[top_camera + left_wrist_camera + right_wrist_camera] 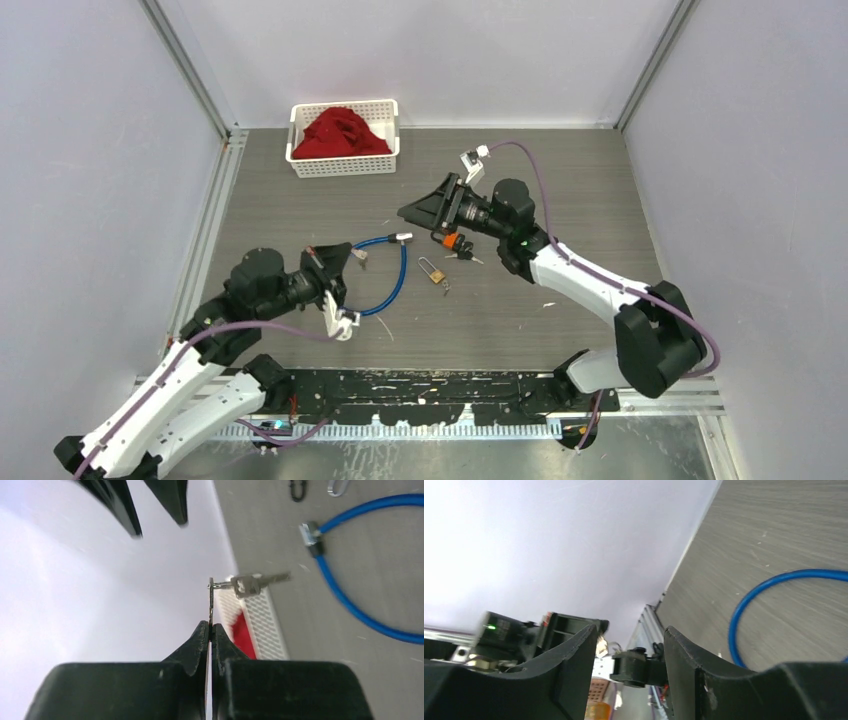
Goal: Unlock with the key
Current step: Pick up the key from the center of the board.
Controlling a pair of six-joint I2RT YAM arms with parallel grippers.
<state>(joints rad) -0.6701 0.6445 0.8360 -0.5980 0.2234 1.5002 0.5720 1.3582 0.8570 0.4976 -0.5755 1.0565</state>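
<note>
The small silver key (252, 584) is off the surface, sticking out sideways from a ring at the tip of my left pincer (211, 628). That pincer is clamped tight on a thin flat piece of the same bunch, seen edge-on. I judge the grip sits on that piece's blade, so the ring end sticks out. Just past the key lies the blue plastic-coated cable loop (345, 599), with its metal end fitting (311, 534) resting on the grey wood-grain surface (560, 200). A little to the right of the loop, the small brass padlock (434, 271) lies flat, and neither arm touches it. Which of these 2 the key fits I cannot tell. My right pincer (630, 635) hovers above the surface beyond the padlock, jaws spread with nothing between them, turned toward the left arm. I read that as readiness to take the key from my left pincer. Well apart at the back, the white perforated plastic basket (340, 166) with the crumpled red cloth (343, 133) plays no part.
</note>
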